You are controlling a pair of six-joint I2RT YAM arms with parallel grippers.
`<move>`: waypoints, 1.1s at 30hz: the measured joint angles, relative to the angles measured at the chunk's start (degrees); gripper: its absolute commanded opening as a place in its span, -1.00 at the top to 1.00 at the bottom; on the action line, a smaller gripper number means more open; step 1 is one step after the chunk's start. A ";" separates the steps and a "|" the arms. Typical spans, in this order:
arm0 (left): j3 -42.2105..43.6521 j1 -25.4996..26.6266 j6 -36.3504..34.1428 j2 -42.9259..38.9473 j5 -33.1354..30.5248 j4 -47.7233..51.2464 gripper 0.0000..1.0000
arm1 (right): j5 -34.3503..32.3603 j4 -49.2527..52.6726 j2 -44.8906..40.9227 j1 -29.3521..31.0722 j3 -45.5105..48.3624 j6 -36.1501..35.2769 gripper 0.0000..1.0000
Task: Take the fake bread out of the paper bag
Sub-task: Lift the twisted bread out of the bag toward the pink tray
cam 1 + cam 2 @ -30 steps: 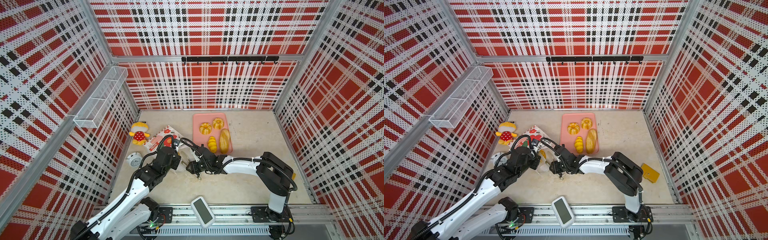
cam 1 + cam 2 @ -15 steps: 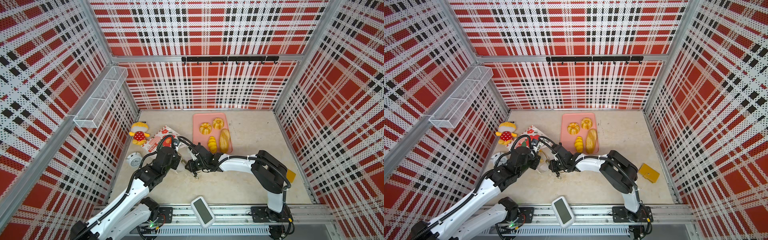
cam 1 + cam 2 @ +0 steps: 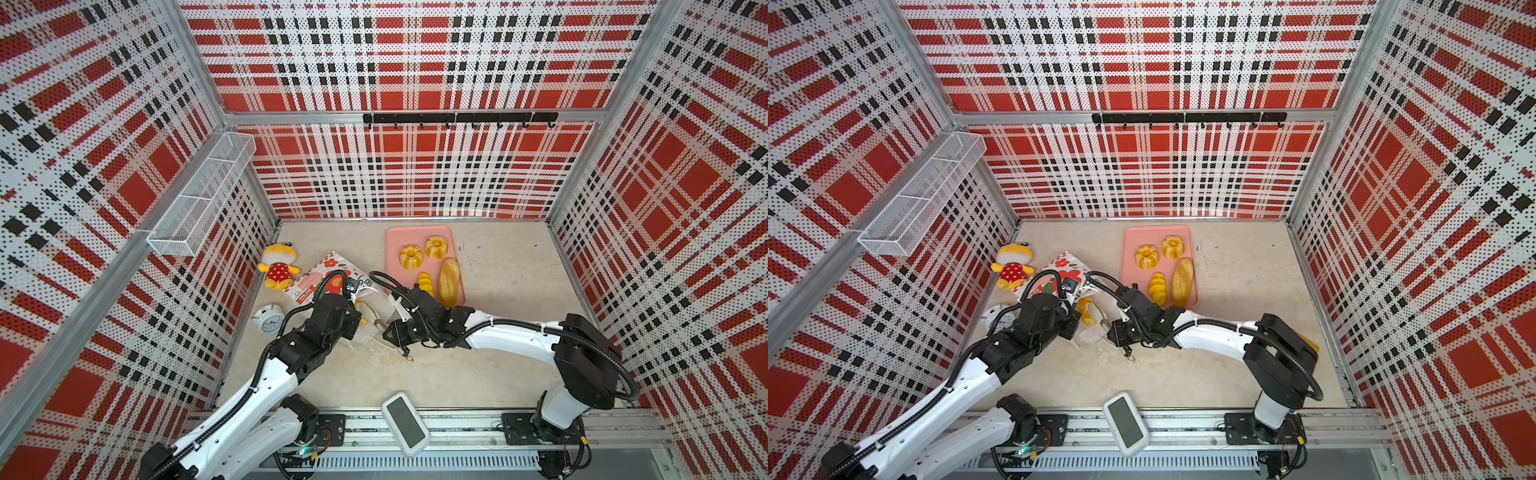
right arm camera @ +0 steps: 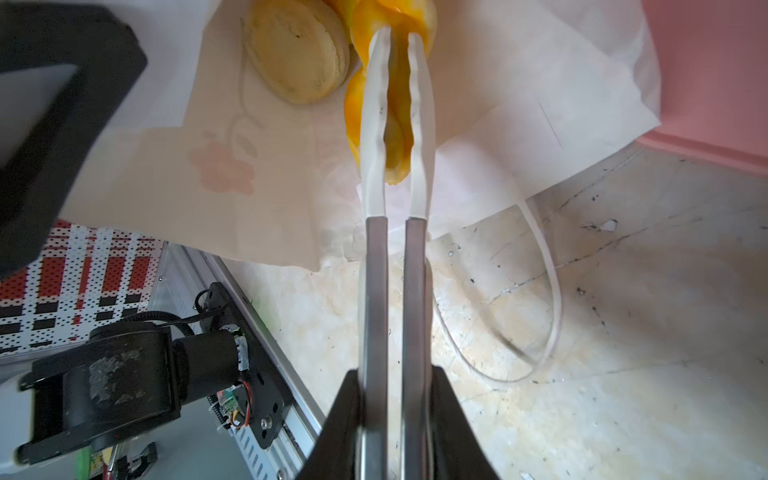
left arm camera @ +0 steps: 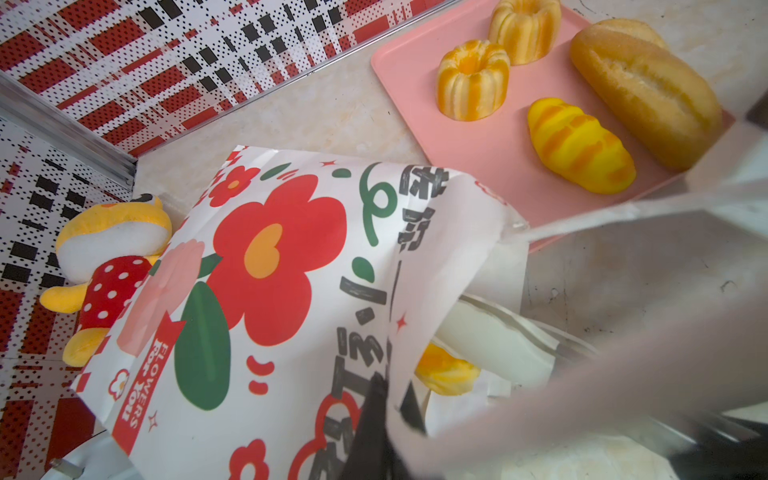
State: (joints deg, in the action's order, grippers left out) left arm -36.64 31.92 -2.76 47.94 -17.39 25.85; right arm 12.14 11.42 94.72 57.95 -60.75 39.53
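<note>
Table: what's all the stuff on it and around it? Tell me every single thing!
bag: 1, white, red flowers, left
tray: 1, pink, back middle
ring cakes: 2, golden, on tray
loaf: 1, brown, on tray
roll: 1, yellow, on tray
twisted stick: 1, orange, bag mouth
bun: 1, tan, inside bag
plush toy: 1, yellow, back left
clock: 1, white, left of bag
basket: 1, white, left wall
hook rail: 1, black, back wall
device: 1, white, front rail
left gripper: 1, black, shut on bag
right gripper: 1, black, shut on tongs
</note>
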 measured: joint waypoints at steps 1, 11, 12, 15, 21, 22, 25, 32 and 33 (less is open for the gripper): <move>0.00 0.02 0.24 0.00 0.00 0.00 1.00 | 0.00 0.31 -0.37 0.00 0.31 0.22 1.00; -2.12 -0.94 3.85 2.08 -2.56 -1.01 1.00 | -0.52 11.34 -9.11 0.00 2.27 1.88 1.00; -2.36 -1.33 3.87 2.40 -2.67 -1.46 1.00 | -0.90 12.70 -10.78 0.00 2.29 1.95 1.00; -3.10 -2.71 3.96 3.50 -2.95 -3.17 1.00 | -1.73 15.87 -15.80 0.00 2.32 2.03 1.00; -3.28 -5.99 4.52 6.36 -3.06 -6.97 1.00 | -2.84 19.93 -21.59 0.00 2.36 2.05 1.00; -3.34 -6.71 4.79 6.93 -3.06 -7.52 1.00 | -2.91 20.39 -21.97 0.00 2.47 2.05 1.00; -4.55 -9.03 5.35 9.03 -3.08 -8.63 1.00 | -3.08 21.33 -23.69 0.02 3.93 2.10 1.00; -8.11 -12.59 5.79 13.88 -2.14 -11.45 1.00 | -4.37 25.73 -30.95 0.00 6.14 2.95 1.00; -8.09 -12.70 5.92 14.08 -1.64 -11.45 1.00 | -4.79 26.51 -32.37 0.00 6.10 2.97 1.00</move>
State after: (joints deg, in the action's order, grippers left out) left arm -44.73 19.22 3.16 62.02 -19.03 14.39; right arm 7.35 37.93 62.35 57.95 -54.65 42.50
